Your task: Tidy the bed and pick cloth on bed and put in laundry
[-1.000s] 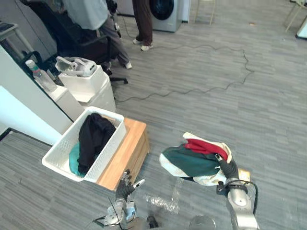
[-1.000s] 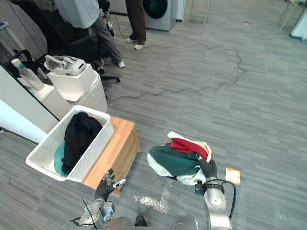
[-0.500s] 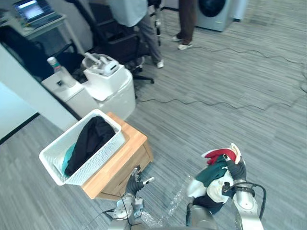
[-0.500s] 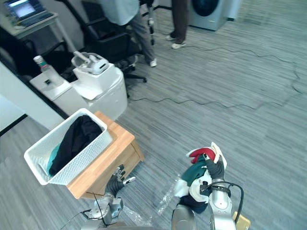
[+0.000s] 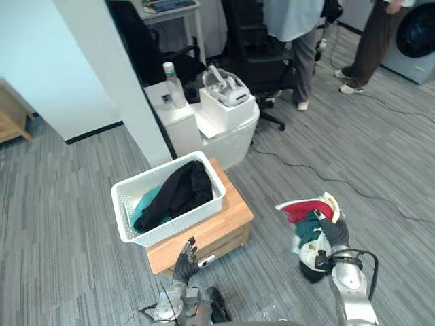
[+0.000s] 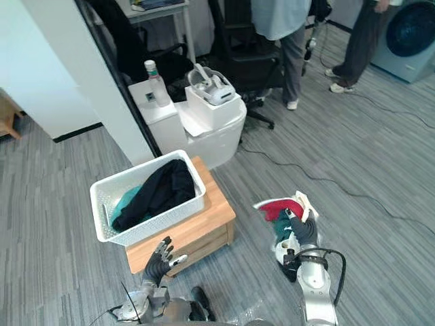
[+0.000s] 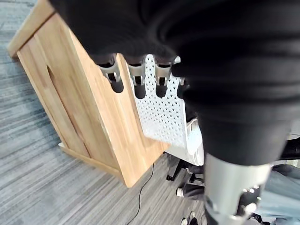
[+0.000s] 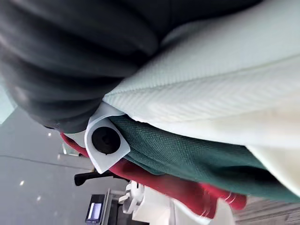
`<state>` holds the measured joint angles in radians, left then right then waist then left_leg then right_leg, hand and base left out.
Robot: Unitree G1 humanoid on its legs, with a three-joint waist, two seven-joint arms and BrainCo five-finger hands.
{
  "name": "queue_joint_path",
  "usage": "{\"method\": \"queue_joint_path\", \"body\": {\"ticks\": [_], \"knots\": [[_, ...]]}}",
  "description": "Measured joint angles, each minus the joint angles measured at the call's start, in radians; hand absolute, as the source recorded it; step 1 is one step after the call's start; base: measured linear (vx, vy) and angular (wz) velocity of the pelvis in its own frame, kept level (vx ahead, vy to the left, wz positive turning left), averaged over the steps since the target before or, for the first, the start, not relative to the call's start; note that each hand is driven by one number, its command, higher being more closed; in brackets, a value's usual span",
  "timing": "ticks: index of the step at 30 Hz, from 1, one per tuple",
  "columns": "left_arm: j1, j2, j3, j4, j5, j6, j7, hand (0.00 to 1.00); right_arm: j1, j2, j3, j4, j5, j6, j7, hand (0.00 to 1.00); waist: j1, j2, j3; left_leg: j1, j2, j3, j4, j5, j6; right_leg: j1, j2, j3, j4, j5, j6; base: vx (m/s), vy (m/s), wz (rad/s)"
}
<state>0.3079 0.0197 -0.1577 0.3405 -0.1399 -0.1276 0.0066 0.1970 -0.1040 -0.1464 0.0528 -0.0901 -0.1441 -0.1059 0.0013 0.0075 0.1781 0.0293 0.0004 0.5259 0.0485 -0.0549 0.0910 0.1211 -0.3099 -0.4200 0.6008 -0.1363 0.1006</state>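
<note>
One cloth bundle [image 5: 307, 217], red, green and cream, is held off the floor, clamped in the curled fingers of the right hand [image 5: 332, 235]. The basket [image 5: 175, 223] lies to its left on a wooden stand [image 5: 231, 213]. The left hand [image 5: 185, 257] is nearer the basket, fingers spread and empty.

Low wooden cabinet [image 5: 219, 234], white pedestal [image 5: 211, 139] bearing bottle [image 5: 176, 87] and headset [image 5: 225, 87], black office chair [image 5: 253, 51], two standing people [image 5: 297, 19], washing machine [image 5: 416, 35] behind.
</note>
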Motion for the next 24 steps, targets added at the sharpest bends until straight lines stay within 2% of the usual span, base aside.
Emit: {"method": "queue_joint_path", "body": {"ticks": [1,2,3,4,5,6,8,9,10,11,12,13,15,18,20,24], "knots": [[0.0,0.013,0.0,-0.001,0.009,0.001,-0.005,0.0,-0.005,0.001,0.007,0.0,-0.002,0.0,0.0,1.0,-0.008,0.005,0.0,0.03,-0.008,-0.026,-0.014,0.001,-0.001,-0.1,-0.03,0.067,0.197,0.058,-0.019,0.13,0.058,0.5],[0.0,0.016,-0.004,-0.005,0.017,0.002,-0.005,0.0,-0.01,0.003,0.008,0.0,-0.004,0.0,0.0,1.0,-0.012,0.005,0.0,0.032,-0.008,-0.043,-0.011,0.003,-0.004,-0.146,-0.028,0.103,0.266,0.03,-0.016,0.19,0.072,0.7],[0.0,0.037,-0.005,-0.011,0.018,0.002,-0.003,0.0,-0.016,0.008,0.003,-0.008,-0.004,0.0,-0.003,1.0,-0.021,-0.002,0.004,0.031,-0.006,-0.069,-0.011,0.004,-0.005,-0.213,-0.003,0.165,0.312,-0.035,0.011,0.19,0.054,0.81],[-0.003,0.059,-0.004,-0.019,0.018,0.002,-0.003,0.0,-0.018,0.008,-0.002,-0.027,-0.004,0.0,-0.01,1.0,-0.028,-0.008,0.006,0.025,-0.008,-0.096,-0.011,0.006,-0.008,-0.252,0.025,0.214,0.261,-0.075,0.043,0.18,0.041,0.82],[-0.008,0.066,-0.004,-0.019,0.018,0.003,-0.004,0.0,-0.019,0.008,-0.005,-0.04,-0.004,0.0,-0.014,1.0,-0.031,-0.011,0.004,0.021,-0.01,-0.11,-0.01,0.006,-0.008,-0.264,0.039,0.231,0.208,-0.092,0.056,0.15,0.005,0.71],[-0.009,0.074,-0.004,-0.018,0.018,0.004,-0.003,0.0,-0.025,0.008,-0.012,-0.065,-0.003,-0.001,-0.026,1.0,-0.037,-0.014,0.003,0.018,-0.016,-0.135,-0.011,0.01,-0.011,-0.268,0.066,0.262,0.068,-0.109,0.066,0.12,-0.015,0.56],[-0.016,0.077,-0.006,-0.018,0.017,0.003,-0.004,0.0,-0.033,0.008,-0.023,-0.119,0.005,-0.002,-0.03,1.0,-0.041,-0.022,-0.001,0.014,-0.041,-0.169,-0.015,0.008,-0.014,-0.245,0.095,0.327,-0.188,-0.091,0.062,0.13,-0.053,0.62],[-0.023,0.08,-0.005,-0.018,0.017,0.002,-0.005,0.0,-0.033,0.008,-0.026,-0.149,0.008,-0.004,-0.03,1.0,-0.04,-0.038,-0.003,0.01,-0.062,-0.181,-0.017,-0.004,-0.022,-0.222,0.095,0.344,-0.287,-0.043,0.036,0.09,-0.087,0.52],[-0.024,0.081,-0.005,-0.017,0.017,0.002,-0.005,0.0,-0.035,0.006,-0.025,-0.162,0.008,-0.004,-0.03,1.0,-0.041,-0.045,-0.003,0.012,-0.07,-0.181,-0.013,-0.012,-0.02,-0.208,0.094,0.354,-0.319,0.007,0.032,0.08,-0.107,0.45],[-0.017,0.072,-0.004,-0.013,0.017,0.004,-0.005,0.0,-0.043,-0.009,-0.025,-0.168,0.008,-0.005,-0.03,1.0,-0.041,-0.033,-0.012,0.018,-0.05,-0.153,-0.012,-0.034,-0.032,-0.182,0.098,0.34,-0.357,0.038,0.045,0.12,-0.112,0.27],[-0.013,0.065,-0.004,-0.014,0.017,0.003,-0.005,0.0,-0.045,-0.02,-0.025,-0.175,0.007,-0.005,-0.03,1.0,-0.04,-0.032,-0.017,0.017,-0.033,-0.114,-0.011,-0.034,-0.038,-0.173,0.102,0.332,-0.379,0.051,0.047,0.2,-0.125,0.24],[-0.013,0.046,-0.007,-0.013,0.017,0.003,-0.006,0.0,-0.06,-0.047,-0.023,-0.191,0.007,-0.005,-0.029,1.0,-0.038,-0.015,-0.024,0.011,-0.015,-0.093,-0.002,-0.026,-0.049,-0.161,0.11,0.315,-0.402,0.064,0.043,0.19,-0.095,0.1],[-0.014,0.027,-0.008,-0.012,0.014,0.002,-0.006,0.0,-0.108,-0.081,-0.02,-0.196,0.007,-0.005,-0.027,1.0,-0.04,-0.006,-0.029,0.006,-0.002,-0.098,0.008,-0.021,-0.046,-0.146,0.121,0.307,-0.425,0.069,0.041,0.15,-0.069,0.09],[-0.025,0.023,-0.015,0.004,0.013,-0.004,-0.008,0.0,-0.216,-0.152,-0.003,-0.197,0.007,-0.005,-0.025,1.0,-0.039,-0.013,-0.032,0.033,0.002,-0.112,-0.021,-0.011,-0.059,-0.109,0.133,0.286,-0.459,0.082,0.036,0.12,-0.033,0.12],[-0.024,0.025,-0.038,0.04,0.009,-0.004,-0.007,0.0,-0.35,-0.219,0.049,-0.196,0.007,-0.011,-0.024,1.0,-0.035,-0.018,-0.035,0.056,-0.001,-0.11,-0.042,-0.003,-0.069,-0.095,0.135,0.287,-0.481,0.094,0.034,0.08,0.019,-0.02],[-0.024,0.026,-0.075,0.063,-0.006,-0.005,-0.005,0.0,-0.536,-0.269,0.165,-0.178,0.007,-0.046,-0.022,1.0,-0.013,-0.018,-0.037,0.06,0.0,-0.106,-0.051,0.01,-0.089,-0.075,0.142,0.287,-0.528,0.133,0.02,0.01,0.007,-0.01]]}}
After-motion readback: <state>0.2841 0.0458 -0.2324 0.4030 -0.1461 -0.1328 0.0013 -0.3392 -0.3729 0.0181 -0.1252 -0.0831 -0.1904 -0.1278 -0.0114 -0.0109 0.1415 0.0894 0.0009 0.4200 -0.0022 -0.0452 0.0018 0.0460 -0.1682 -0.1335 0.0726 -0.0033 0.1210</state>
